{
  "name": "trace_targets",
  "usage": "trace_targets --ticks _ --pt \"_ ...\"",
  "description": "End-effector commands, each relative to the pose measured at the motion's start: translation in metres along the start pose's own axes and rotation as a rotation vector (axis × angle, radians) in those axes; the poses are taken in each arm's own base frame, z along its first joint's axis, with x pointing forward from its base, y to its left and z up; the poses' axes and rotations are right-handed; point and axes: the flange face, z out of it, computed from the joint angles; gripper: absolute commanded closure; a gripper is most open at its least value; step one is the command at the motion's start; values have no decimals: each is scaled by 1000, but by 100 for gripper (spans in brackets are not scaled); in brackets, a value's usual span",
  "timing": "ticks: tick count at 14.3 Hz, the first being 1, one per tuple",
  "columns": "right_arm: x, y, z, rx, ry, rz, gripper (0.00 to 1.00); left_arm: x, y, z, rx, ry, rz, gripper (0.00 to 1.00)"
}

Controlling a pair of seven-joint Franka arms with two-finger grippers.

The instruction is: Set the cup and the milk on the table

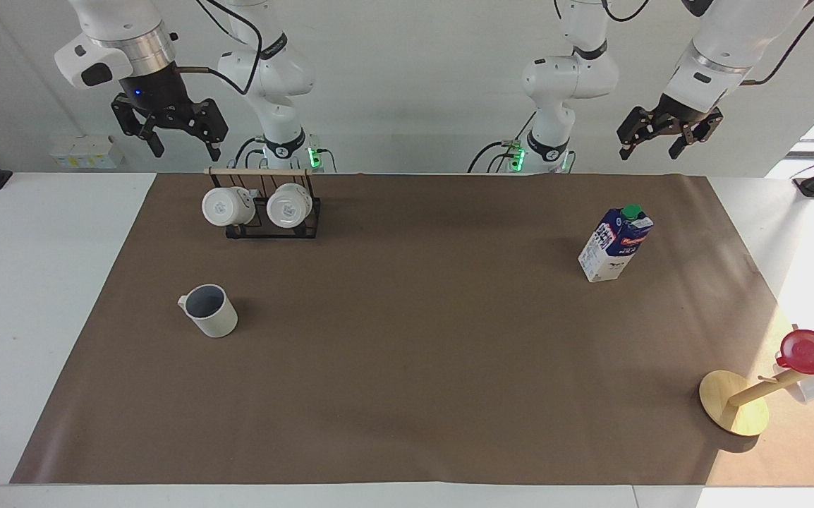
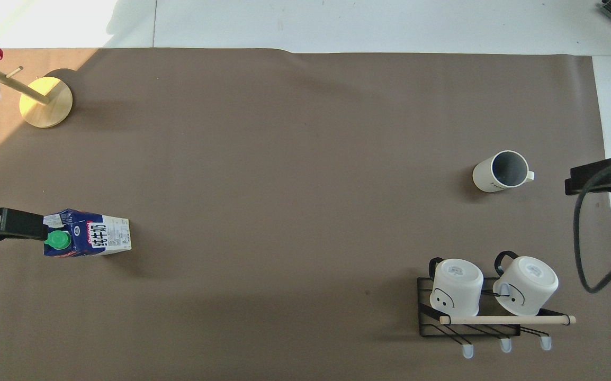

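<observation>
1. Left hand raised near its arm's end of the worktop, fingers spread, holding nothing; milk upright on the brown sheet below it.
2. Right hand raised near its arm's end of the worktop, fingers spread, empty.
3. Cup upright on the sheet, well below the right hand, apart from the rack.

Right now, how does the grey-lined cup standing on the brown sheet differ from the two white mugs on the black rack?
The cup stands upright, mouth up, showing a dark inside; the two white mugs lie tipped on the black rack, bases showing. The cup sits alone on the brown sheet, farther from the robots; the mugs hang together, nearer them. All have handles and sit toward the right arm's end.
</observation>
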Motion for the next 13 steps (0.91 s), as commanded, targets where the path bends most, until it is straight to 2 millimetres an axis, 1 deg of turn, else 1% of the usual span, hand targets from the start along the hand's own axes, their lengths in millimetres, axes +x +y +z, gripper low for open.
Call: trace_targets --ticks 1,3,5,6,8,10,12,13 --pt "-2 3 -1 15 17 11 0 -19 -19 8 1 53 -38 0" --pt "3 4 -2 19 55 14 0 -19 -29 17 0 37 -48 0" --pt "5 4 -2 21 70 17 0 -18 -38 17 0 40 -66 0" --pt "7 7 -3 22 84 22 0 -17 -40 16 0 52 -71 0" --pt "8 11 -3 22 88 30 0 -14 -53 15 3 82 -99 0" --pt "8 11 -2 22 85 31 0 -15 -54 18 5 77 -100 0" --pt "9 12 10 20 64 31 0 -20 -54 32 5 48 -100 0" --pt "12 12 16 20 73 32 0 -25 -50 34 7 46 -94 0"
